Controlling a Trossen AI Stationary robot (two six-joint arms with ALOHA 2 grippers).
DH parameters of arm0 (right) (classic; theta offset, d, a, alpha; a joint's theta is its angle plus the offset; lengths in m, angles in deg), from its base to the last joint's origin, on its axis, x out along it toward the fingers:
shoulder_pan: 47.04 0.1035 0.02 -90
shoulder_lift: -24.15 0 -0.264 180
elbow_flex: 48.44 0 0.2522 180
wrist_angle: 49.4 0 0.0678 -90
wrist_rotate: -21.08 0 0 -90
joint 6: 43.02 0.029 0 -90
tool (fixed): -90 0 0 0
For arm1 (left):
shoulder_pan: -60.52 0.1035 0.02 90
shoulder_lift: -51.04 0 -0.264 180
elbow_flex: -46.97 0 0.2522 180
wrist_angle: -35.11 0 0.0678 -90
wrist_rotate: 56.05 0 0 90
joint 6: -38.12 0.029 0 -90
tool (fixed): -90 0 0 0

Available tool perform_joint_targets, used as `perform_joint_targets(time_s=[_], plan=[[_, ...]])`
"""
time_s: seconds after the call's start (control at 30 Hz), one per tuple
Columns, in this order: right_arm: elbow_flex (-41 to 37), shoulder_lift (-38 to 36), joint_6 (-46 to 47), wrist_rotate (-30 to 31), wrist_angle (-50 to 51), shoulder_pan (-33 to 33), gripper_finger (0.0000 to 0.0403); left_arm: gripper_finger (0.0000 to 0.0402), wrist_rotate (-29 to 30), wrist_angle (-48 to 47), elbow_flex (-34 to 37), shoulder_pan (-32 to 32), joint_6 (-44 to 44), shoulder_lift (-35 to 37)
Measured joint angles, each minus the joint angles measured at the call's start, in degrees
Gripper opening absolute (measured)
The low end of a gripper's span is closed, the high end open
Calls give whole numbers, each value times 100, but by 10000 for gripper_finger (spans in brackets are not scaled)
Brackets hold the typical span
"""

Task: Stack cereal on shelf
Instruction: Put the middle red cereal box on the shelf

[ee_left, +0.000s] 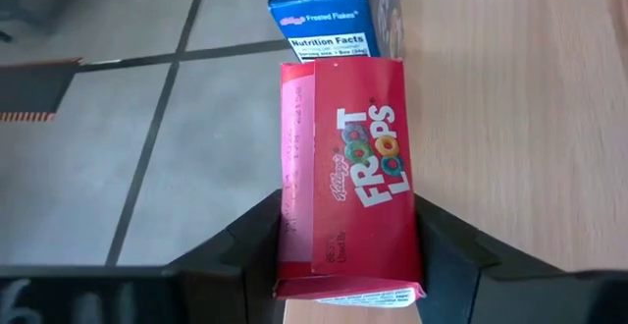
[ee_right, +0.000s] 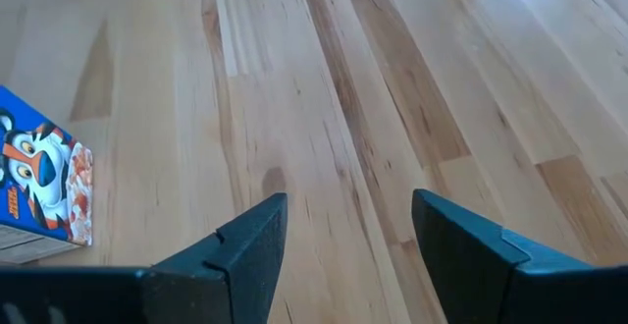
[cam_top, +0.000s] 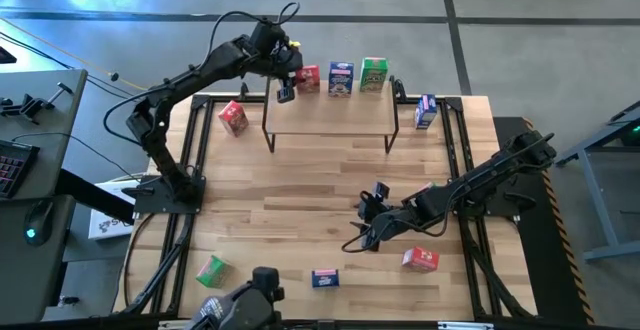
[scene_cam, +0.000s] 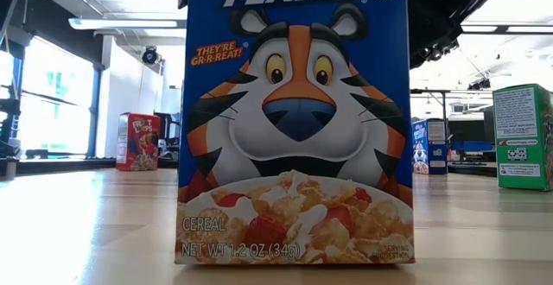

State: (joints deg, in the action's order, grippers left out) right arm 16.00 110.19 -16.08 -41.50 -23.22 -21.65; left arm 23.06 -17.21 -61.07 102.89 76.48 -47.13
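Between the left hand's (ee_left: 348,255) fingers — clamped (over the shelf (cam_top: 330,110)) — stands a red cereal box (ee_left: 345,182).

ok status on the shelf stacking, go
Left end effector gripping red box on shelf, beside blue box. Right end effector open, empty, over table. Nothing in the way.

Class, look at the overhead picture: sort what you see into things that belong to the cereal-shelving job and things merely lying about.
Belongs to the job:
- shelf
- red box in the left gripper
- blue box and green box on the shelf
- loose boxes on the table

Lying about:
- keyboard
- mouse
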Motion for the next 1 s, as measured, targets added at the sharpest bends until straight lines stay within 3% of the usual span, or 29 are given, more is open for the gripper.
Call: perform_joint_targets(time_s=[0.43,1.0], plan=[[0,0,0,0,-32,-2,220,213,-4,-50,4,-2,-35,8],[0,0,17,-65,-54,-71,220,221,-32,94,-99,79,56,87]])
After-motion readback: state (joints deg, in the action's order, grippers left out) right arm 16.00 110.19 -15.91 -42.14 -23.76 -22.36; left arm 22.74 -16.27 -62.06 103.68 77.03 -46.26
